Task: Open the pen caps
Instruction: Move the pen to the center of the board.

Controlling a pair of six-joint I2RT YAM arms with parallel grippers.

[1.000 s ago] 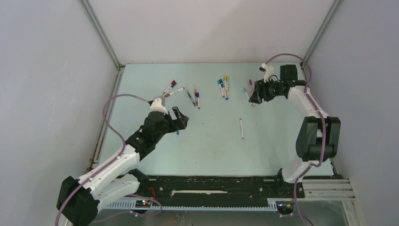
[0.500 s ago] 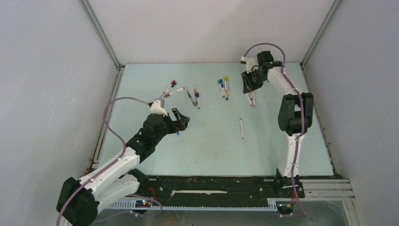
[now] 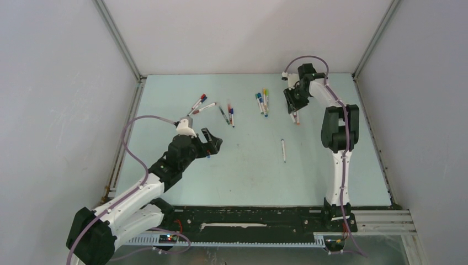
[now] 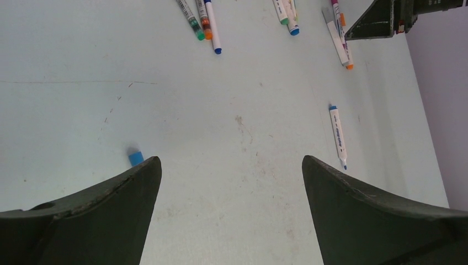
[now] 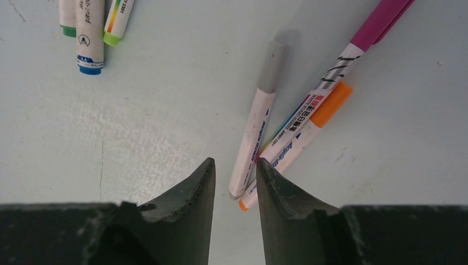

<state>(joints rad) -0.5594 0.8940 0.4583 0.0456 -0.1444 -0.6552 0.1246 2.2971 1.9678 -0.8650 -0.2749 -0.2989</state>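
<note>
a pale green table (image 3: 248, 176) sits boxed in by grey walls (image 3: 60, 110) on the left, back and right, with metal rails along its edges.

at the left, the left gripper (image 3: 211, 141) hangs over bare table with its fingers spread wide and nothing between them. a loose blue cap (image 4: 136, 157) lies on the table just by its left finger (image 4: 110, 204). there is open room all round this arm, and the near half of the table in front of it is bare.

further back lies a row of pen clusters. the first, near the back left, is a fan of pens with red and blue caps (image 3: 202, 99). next come a few more pens (image 3: 227, 115) with green, orange and blue ends. a third bunch (image 3: 262, 102) has blue, green and yellow caps.

a lone pen (image 3: 283, 149) lies by itself mid-table, uncapped, its blue tip bare in the left wrist view.

at the right, towards the back, the right gripper (image 5: 235, 182) is low over three crossed pens: one with a grey cap (image 5: 271, 67), one with an orange cap (image 5: 331, 104), one with a pink cap (image 5: 379, 21). its fingers are narrowed round the near ends of these pens; whether they actually pinch one, i cannot tell. the right wall is well apart from it.
</note>
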